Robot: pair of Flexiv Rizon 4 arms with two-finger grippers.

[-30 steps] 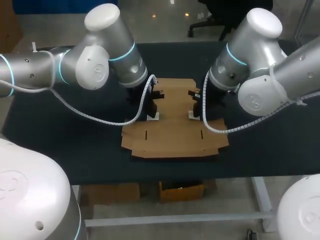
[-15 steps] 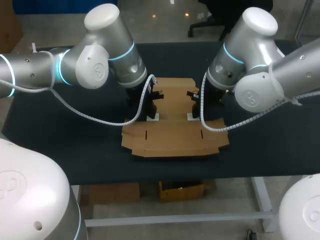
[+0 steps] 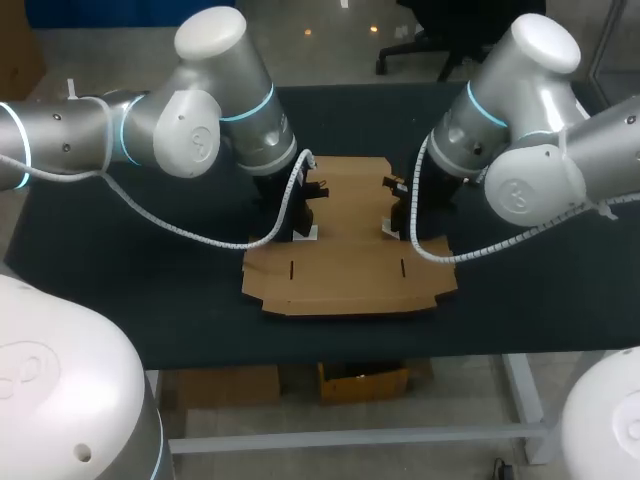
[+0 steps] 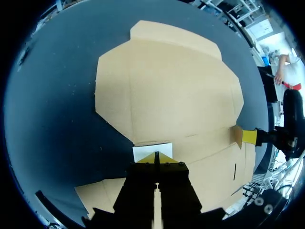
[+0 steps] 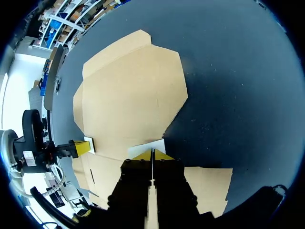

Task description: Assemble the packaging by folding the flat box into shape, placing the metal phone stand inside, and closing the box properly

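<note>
Cardboard box (image 3: 345, 275) lies flat on the counter (image 3: 150, 290); left claw (image 4: 156, 156) and right claw (image 5: 152, 153), tips together, bear on its sides (likely pinning for folding).

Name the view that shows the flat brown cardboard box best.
The head view: the flat brown cardboard box shows nearly whole, with slots and flaps, only its side edges hidden. In the wrist views the left gripper and right gripper each block part of it.

Right pincer (image 5: 152, 155) with yellow tips (image 5: 143, 156) together, white patch (image 5: 147, 146) just ahead, at the edge of the flat cardboard box (image 5: 128, 95)
</note>
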